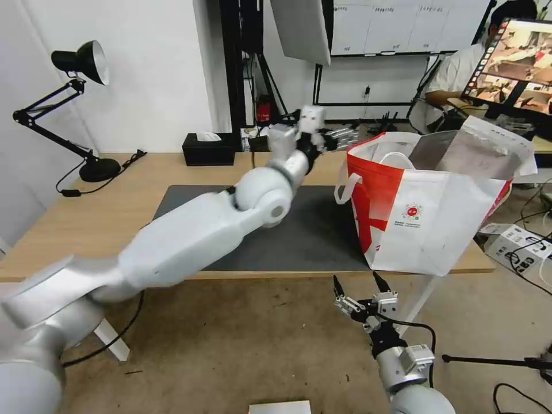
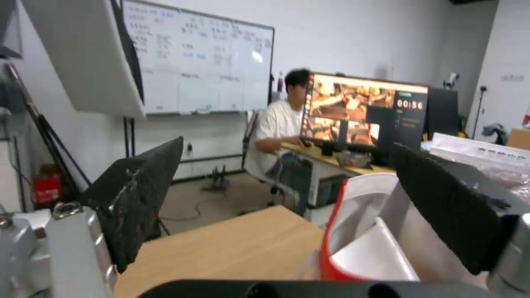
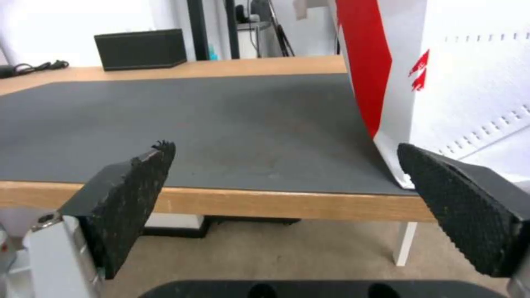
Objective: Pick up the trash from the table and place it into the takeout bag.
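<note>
Right claw [image 1: 361, 289] lowest in head view, below bench [image 1: 115, 213] front edge, fingers spread, holding nothing. Left claw [image 1: 339, 137] upper middle of frame, just beside takeout bag [image 1: 437, 224] rim, also wide open and empty. Bag stands at right end of bench, mouth gaping, foil lining showing. Grey mat [image 1: 310, 230] bare, no trash visible on it. Bag looks soft, floppy, probably light; loop handle [image 1: 345, 187] likely safest grab spot.

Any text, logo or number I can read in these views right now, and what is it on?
"00:56", blurred and uncertain: monitor.
Round red logo with small print beneath, too small to read: takeout bag.
Whiteboard handwriting: too blurred to read.
Red arrow marks, no words: bag side in the right wrist view.
</note>
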### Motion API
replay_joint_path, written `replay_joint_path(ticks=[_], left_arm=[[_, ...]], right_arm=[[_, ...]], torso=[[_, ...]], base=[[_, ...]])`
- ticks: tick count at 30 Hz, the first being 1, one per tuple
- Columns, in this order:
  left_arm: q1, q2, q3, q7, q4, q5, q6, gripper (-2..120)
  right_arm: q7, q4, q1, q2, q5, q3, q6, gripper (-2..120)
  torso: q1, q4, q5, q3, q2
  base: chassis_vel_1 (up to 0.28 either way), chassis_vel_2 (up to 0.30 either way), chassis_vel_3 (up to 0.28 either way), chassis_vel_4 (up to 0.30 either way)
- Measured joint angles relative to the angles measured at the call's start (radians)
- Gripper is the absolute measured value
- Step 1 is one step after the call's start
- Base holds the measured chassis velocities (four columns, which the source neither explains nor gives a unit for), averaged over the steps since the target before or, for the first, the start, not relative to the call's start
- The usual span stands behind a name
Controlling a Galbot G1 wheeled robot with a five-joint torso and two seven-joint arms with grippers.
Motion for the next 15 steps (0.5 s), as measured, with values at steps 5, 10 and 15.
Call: replay_joint_path(ticks=[5, 10, 15], left_arm=[[0.060, 0.055, -0.038, 0.031, -0.060, 0.035, -0.017, 100], [0.165, 0.171, -0.129, 0.123, -0.133, 0.046, -0.056, 100], [0.302, 0.272, -0.254, 0.275, -0.179, 0.057, -0.072, 100]], right_arm=[[0.000, 0.000, 0.000, 0.000, 0.000, 0.000, 0.000, 100], [0.000, 0.000, 0.000, 0.000, 0.000, 0.000, 0.000, 100], [0.000, 0.000, 0.000, 0.000, 0.000, 0.000, 0.000, 100]], torso=[[0.000, 0.0000, 0.0000, 0.000, 0.000], [0.000, 0.0000, 0.0001, 0.000, 0.000], [0.000, 0.0001, 0.0002, 0.000, 0.000]], base=[[0.000, 0.000, 0.000, 0.000], [0.000, 0.000, 0.000, 0.000], [0.000, 0.000, 0.000, 0.000]])
